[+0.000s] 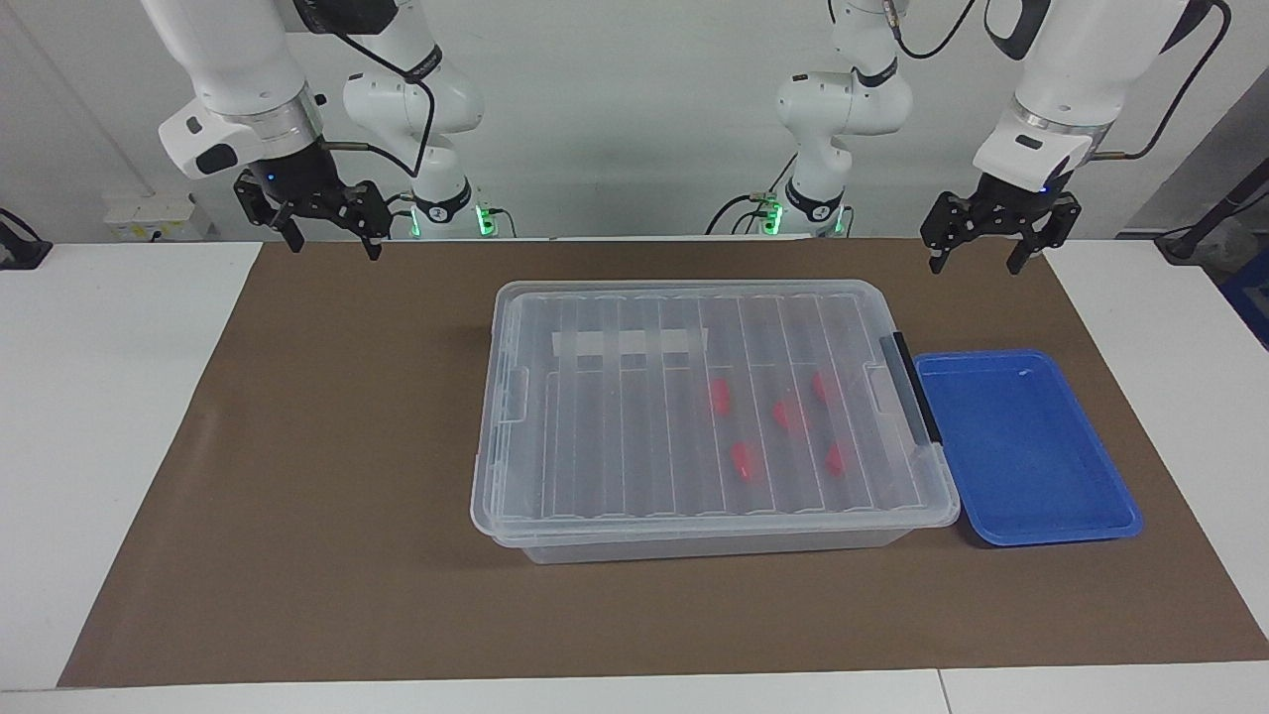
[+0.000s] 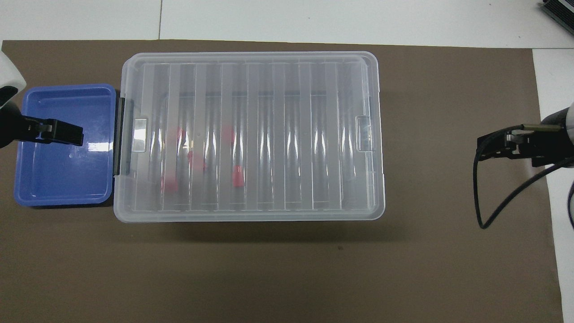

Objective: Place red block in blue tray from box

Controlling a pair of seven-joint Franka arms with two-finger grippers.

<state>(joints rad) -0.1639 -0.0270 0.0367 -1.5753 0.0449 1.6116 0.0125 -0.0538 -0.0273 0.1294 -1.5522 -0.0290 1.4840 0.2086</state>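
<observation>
The box (image 1: pixel 615 426) is a clear bin in the middle of the mat, its ribbed lid shut. Several red blocks (image 1: pixel 788 415) lie inside it, toward the left arm's end, and show blurred through the lid in the overhead view (image 2: pixel 237 176). The blue tray (image 1: pixel 1031 456) stands empty beside the box at the left arm's end, next to the black clip handle (image 1: pixel 912 387). My left gripper (image 1: pixel 975 266) is open and empty, raised in the air; in the overhead view it (image 2: pixel 74 134) shows over the tray (image 2: pixel 58 179). My right gripper (image 1: pixel 335 246) is open and empty, raised over the mat at the right arm's end.
A brown mat (image 1: pixel 297 446) covers the white table (image 1: pixel 99 397) under everything. A whitish light reflection shows on the lid near the robots. The right arm's black cable (image 2: pixel 489 202) hangs over the mat's edge.
</observation>
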